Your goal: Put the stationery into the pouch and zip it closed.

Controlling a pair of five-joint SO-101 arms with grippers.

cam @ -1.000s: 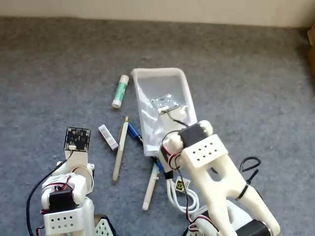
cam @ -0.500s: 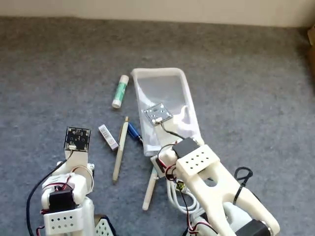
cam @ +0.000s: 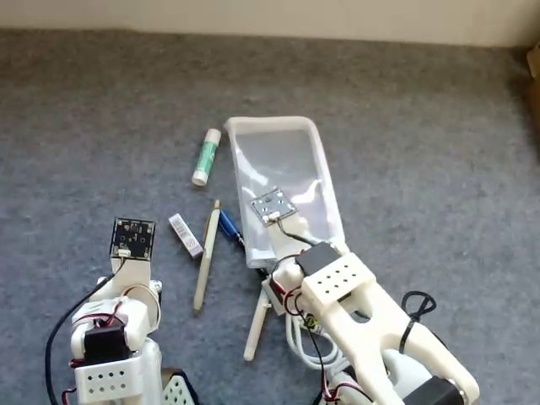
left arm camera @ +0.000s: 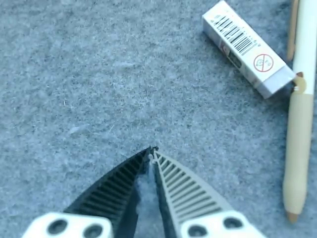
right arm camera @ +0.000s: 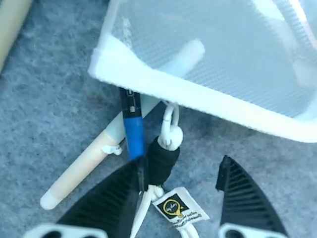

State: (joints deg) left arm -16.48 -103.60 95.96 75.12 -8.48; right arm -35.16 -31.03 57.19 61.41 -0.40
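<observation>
Right jaws stand wide apart and hold nothing (the black toggle (right arm camera: 161, 158) on the pouch's white cord (right arm camera: 171, 126) lies just beside one jaw), hanging over the near end of the pouch (right arm camera: 223, 64). At that end a blue pen (right arm camera: 131, 126) and a cream pen (right arm camera: 84, 166) run in beneath the pouch's white hem. Whether the cream pen's tip lies inside the mesh or under it, I cannot tell. A printed tag (right arm camera: 178, 208) lies by the toggle, just off the pouch's hem. The left jaws are closed tip to tip and empty, over the grey carpet (left arm camera: 74, 74), well apart from the pouch. Between them and the pouch lie a small white box (left arm camera: 247, 47) and a beige pen (left arm camera: 297, 129), just beside each other. A glue stick (cam: 205, 156) lies near the pouch's far end, on that same side, not touching it.
</observation>
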